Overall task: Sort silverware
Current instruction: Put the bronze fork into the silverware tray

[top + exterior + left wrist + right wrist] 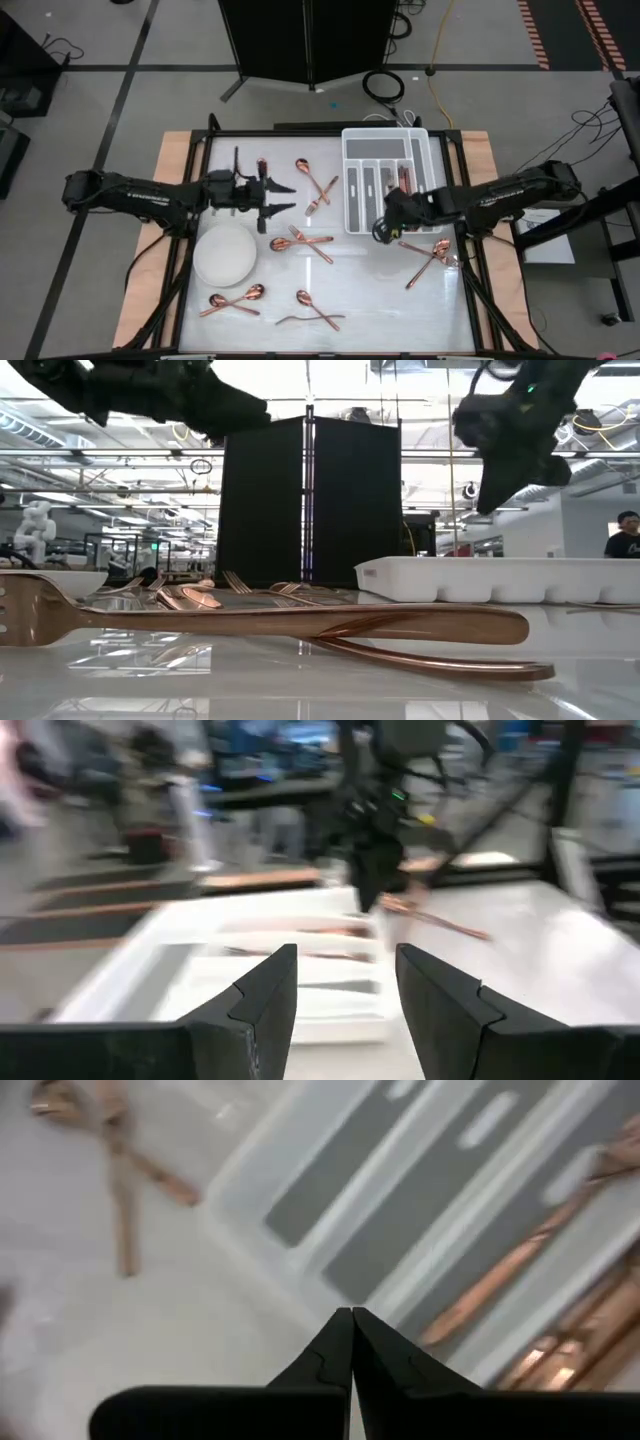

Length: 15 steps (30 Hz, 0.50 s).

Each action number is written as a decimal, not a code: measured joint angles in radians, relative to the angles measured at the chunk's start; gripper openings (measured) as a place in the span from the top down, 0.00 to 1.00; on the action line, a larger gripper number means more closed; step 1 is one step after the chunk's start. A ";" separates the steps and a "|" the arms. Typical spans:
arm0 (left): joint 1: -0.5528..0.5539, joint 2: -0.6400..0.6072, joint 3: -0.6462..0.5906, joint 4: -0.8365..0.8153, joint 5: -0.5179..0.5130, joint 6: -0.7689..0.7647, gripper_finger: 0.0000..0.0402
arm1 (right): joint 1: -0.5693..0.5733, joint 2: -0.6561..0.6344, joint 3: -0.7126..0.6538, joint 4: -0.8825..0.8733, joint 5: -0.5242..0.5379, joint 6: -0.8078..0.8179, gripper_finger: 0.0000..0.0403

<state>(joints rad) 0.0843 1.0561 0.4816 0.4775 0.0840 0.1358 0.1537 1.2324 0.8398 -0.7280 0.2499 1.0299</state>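
Note:
Copper silverware lies scattered on the white tabletop: a spoon [303, 165], forks [320, 190], a crossed pair [303, 240], spoons [235, 298] [310, 300] and pieces at the right [430, 255]. More pieces lie in the white compartmented tray [385, 180], in its right slots [520, 1260]. My left gripper [283, 198] is open and empty, held above the table left of the tray; it also shows in its wrist view [345, 980]. My right gripper [383, 230] is shut and empty, above the tray's near edge [350, 1315].
A round white plate [224, 253] sits at the left near side. A fork and another piece [300, 625] lie close to the table's near edge. A black cabinet [310, 40] stands beyond the far edge. A person [625, 535] shows far off in the room.

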 joint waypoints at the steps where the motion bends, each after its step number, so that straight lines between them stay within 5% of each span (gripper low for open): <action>1: 0.021 0.000 0.000 -0.021 0.049 -0.007 0.57 | 0.016 0.000 0.000 0.011 -0.002 0.021 1.00; 15: 0.094 -0.091 0.000 -0.329 0.295 0.084 0.57 | 0.263 0.012 0.000 0.054 -0.025 0.398 1.00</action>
<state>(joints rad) 0.1779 0.9652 0.4812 0.1483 0.3785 0.2197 0.4162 1.2440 0.8398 -0.6739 0.2253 1.4274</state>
